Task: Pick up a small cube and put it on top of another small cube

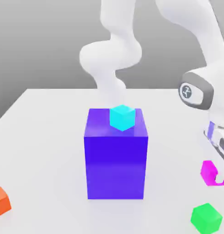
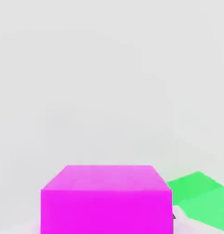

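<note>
The small cube (image 1: 208, 172), bright magenta and glossy, sits low over the white table at the exterior view's right, just above and right of the green cube (image 1: 206, 218). My gripper (image 1: 218, 176) comes down onto it from the white arm at the right edge and is shut on it, with a pale fingertip covering part of the cube's right side. In the hand view the small cube (image 2: 107, 201) looms very close, with the green cube (image 2: 198, 199) just behind it.
A big blue-purple block (image 1: 116, 160) stands mid-table with a cyan cube (image 1: 121, 117) on top. An orange cube (image 1: 1, 201) lies at the exterior view's left edge. The white table (image 1: 45, 137) stretches between them. The arm's white links rise behind the block.
</note>
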Robot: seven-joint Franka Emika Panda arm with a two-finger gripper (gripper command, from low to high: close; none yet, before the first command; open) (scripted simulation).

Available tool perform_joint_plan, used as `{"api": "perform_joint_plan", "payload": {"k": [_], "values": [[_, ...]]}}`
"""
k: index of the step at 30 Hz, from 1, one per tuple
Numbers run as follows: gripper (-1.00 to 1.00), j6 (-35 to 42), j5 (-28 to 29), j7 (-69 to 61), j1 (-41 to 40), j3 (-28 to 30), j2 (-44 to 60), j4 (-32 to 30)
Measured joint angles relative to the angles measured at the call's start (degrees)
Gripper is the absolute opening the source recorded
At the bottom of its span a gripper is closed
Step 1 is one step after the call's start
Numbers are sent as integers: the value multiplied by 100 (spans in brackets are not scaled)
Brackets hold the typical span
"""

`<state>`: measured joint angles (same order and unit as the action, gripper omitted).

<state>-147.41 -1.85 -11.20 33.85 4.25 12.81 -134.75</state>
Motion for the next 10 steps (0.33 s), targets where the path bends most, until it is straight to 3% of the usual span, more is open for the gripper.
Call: {"api": "perform_joint_plan", "payload": {"k": [4,5,10], "values": [[-100,-351,-148,59,-128,50,642,287],[100,-517,-182,40,-147,32,828,306],[100,-517,-182,40,-147,32,828,306]]}}
